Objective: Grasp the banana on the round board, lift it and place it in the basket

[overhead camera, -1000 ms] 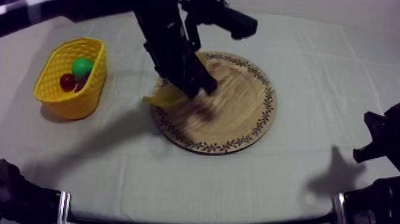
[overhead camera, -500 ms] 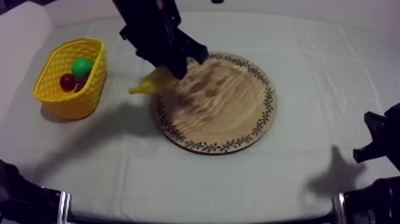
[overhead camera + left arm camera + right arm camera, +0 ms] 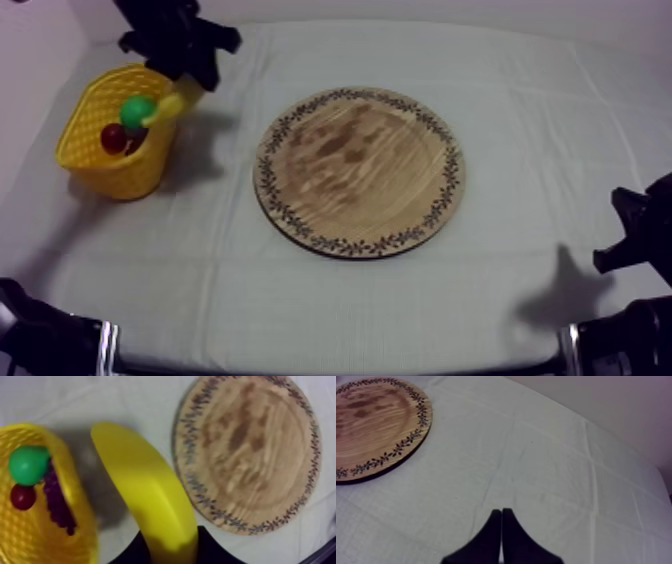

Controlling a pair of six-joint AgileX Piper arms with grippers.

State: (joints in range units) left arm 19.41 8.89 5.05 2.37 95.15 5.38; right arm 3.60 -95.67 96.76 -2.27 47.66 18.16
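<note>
Banana off the board and held at the basket's rim; release outstanding.

Left gripper [image 3: 190, 78]: fingers [image 3: 131, 552] closed round one end of the banana [image 3: 145, 496], grip firm as far as can be seen. Within the last second the left arm has carried it from the left edge of the wooden board [image 3: 360, 170], now bare, across the cloth to the yellow basket [image 3: 125, 172]. The banana is in the air at the rim on the board's side. Its long axis runs out from the fingers in a gentle curve, the free tip pointing over the rim towards the green fruit [image 3: 137, 108] and small red fruit [image 3: 113, 137] inside. Judgement: transport is nearly complete; it must move further over the opening before letting go. Right gripper [image 3: 502, 521]: fingers together on nothing, low over the cloth, well apart from the board.
</note>
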